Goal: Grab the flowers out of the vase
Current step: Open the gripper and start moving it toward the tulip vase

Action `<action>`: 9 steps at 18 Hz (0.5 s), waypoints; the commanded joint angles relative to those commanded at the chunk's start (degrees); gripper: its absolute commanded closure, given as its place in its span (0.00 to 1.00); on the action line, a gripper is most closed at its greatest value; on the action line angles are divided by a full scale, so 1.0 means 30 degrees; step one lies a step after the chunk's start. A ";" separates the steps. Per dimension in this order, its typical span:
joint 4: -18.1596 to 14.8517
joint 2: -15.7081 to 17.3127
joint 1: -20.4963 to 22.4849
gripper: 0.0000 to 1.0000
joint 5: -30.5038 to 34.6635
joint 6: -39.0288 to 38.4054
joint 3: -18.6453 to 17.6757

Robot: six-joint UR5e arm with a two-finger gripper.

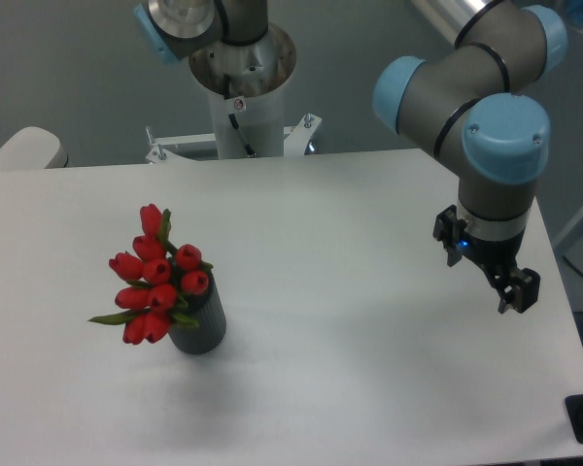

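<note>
We note the flowers (155,280) seated in the vase (200,325), left, awaiting pickup; claw (515,289) (spread undeterminable) hangs well apart, right.

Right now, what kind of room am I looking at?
Probably a robotics lab or test cell: a jointed grey and blue robot arm on a metal pedestal hangs its hand over a bare white table, far from the flowers.
</note>
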 joint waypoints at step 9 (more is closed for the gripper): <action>0.0117 0.0819 0.0029 0.00 -0.0904 0.0000 -0.1170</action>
